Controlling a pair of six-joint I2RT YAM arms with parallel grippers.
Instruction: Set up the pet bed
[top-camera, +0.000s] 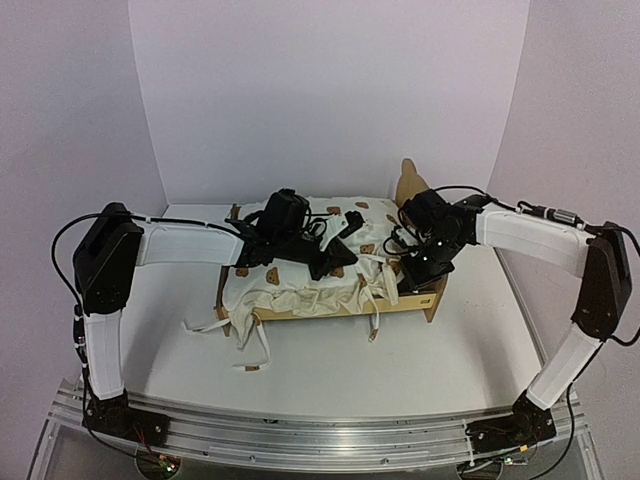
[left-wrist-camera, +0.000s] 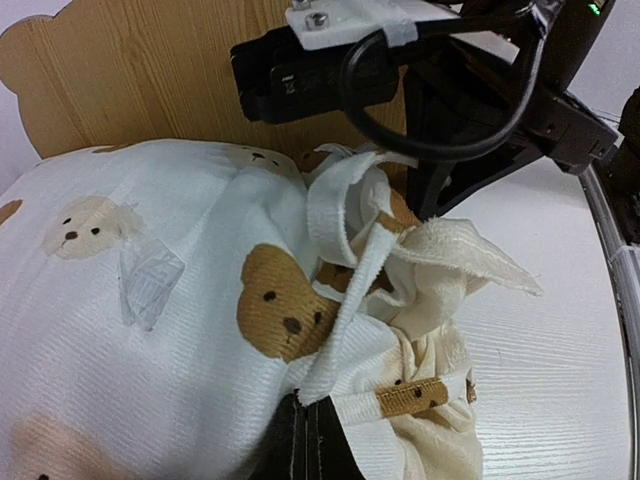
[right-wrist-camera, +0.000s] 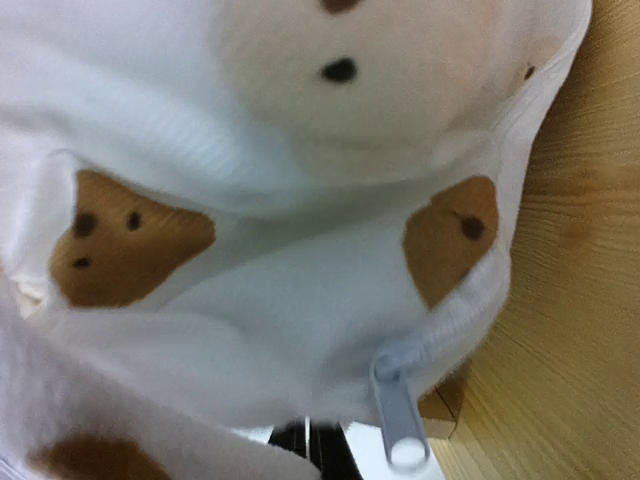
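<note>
though left end effector (left-wrist-camera: 308, 442) and right end effector (right-wrist-camera: 315, 442) are closed, the pet bed (top-camera: 408, 187) is pale plywood.

light: bright, even | shadows: soft | right wrist view: blurred, overexposed

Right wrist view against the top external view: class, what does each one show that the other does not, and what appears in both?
Only the right wrist view shows the zip pull at the edge of the cushion. Only the top external view shows the left arm and right arm reaching over the bed, the ear-shaped headboard, and the tie strings trailing onto the table. Both show the bear-print cushion and the plywood of the pet bed.
</note>
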